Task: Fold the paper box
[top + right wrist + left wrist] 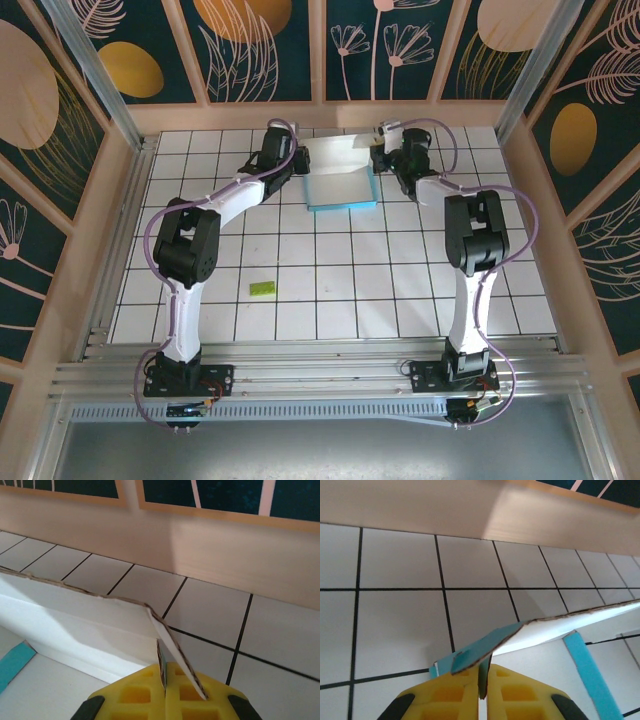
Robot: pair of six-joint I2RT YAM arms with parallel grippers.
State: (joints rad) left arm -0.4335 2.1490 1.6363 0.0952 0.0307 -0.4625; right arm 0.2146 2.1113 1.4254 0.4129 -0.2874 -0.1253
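Observation:
The paper box (340,175) lies at the back middle of the tiled table, its whitish lid panel raised and a light blue rim along its near edge. My left gripper (290,160) is at the box's left end. In the left wrist view its yellow fingers (483,687) are shut on a thin blue side flap (485,672), under a bent blue corner flap (487,647). My right gripper (385,160) is at the right end. In the right wrist view it (164,680) is shut on a card flap (161,667) beside the white folded wall (85,615).
A tiny green rectangular piece (263,288) lies on the tiles in front of the left arm. The wooden back wall (320,115) stands directly behind the box and both grippers. Aluminium posts and side walls frame the table.

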